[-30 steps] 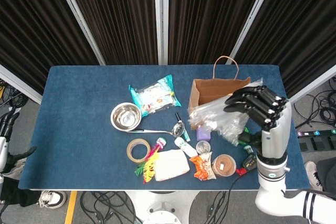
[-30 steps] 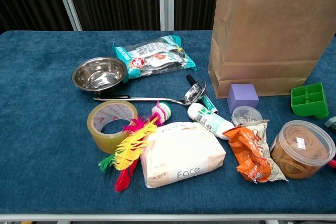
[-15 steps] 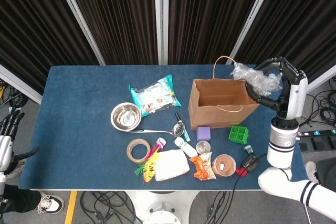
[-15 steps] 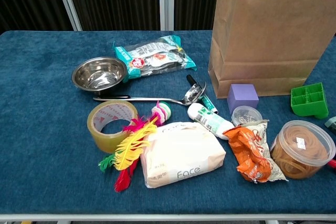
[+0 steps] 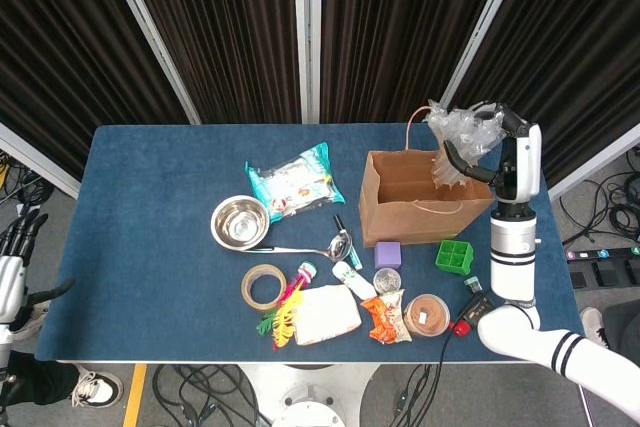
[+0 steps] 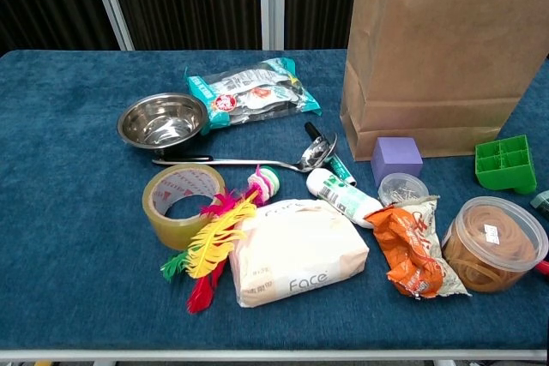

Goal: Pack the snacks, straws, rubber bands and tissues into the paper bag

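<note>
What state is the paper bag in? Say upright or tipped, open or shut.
Upright and open: the paper bag stands on its base on the table, its mouth gaping upward and handle raised.

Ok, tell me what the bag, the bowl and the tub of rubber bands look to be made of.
The bag looks like brown kraft paper: matte, with creases and a folded base. The bowl appears to be polished metal, probably stainless steel, given its mirror-like reflections. The tub seems to be clear plastic, glossy, since the tan rubber bands show through its wall and lid.
</note>
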Motion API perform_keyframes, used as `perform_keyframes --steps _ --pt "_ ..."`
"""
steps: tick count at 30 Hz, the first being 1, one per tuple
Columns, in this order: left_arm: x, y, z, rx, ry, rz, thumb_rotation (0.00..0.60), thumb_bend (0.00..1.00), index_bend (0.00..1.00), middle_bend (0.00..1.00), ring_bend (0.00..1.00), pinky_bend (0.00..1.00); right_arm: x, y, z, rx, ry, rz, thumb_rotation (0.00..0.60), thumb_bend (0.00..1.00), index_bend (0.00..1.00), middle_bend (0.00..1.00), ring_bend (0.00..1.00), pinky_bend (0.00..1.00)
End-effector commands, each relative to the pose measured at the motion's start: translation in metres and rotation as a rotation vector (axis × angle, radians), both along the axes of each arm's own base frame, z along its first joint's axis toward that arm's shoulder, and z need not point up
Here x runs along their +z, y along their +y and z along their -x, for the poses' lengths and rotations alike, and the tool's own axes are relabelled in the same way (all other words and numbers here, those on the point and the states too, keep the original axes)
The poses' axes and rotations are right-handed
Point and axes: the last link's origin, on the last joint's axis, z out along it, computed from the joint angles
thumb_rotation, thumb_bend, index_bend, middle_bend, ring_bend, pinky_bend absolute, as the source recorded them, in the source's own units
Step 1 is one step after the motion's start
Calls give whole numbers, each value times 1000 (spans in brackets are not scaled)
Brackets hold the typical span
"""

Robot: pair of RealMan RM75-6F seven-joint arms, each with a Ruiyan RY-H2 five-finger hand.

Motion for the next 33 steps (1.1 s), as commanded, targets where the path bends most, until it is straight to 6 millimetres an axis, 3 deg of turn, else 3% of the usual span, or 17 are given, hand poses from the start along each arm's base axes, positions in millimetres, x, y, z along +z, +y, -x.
perform_keyframes --steps 1,8,11,15,18,21,28,33 --pt "0 1 0 -1 -1 1 600 32 99 143 12 144 -9 -2 4 -15 -34 -64 600 208 598 536 467 599" --pt "0 -1 1 2 -1 0 600 32 99 143 12 144 -20 -4 10 -35 -10 -81 600 206 604 529 467 599" --pt "1 -1 1 2 -2 -3 600 32 99 143 12 144 -25 -3 10 -17 26 -95 600 158 573 503 441 577" --pt "0 -3 1 3 -4 -2 600 32 99 143 12 144 -25 -2 8 39 63 -134 600 1 371 361 265 370" --pt "0 -3 2 4 -6 -4 600 33 99 144 12 144 -24 -1 9 75 79 -143 600 0 277 292 152 247" --pt "0 -3 3 5 -7 -4 600 32 99 143 12 144 -21 -1 9 88 77 -142 600 0 229 256 96 186" --pt "0 -1 1 -1 -10 -3 600 32 99 143 12 144 -19 1 8 88 63 -149 600 0 200 244 87 178" --pt "0 0 0 -3 -17 -8 600 32 99 143 12 144 -6 16 -8 169 56 -111 600 0 199 245 87 178"
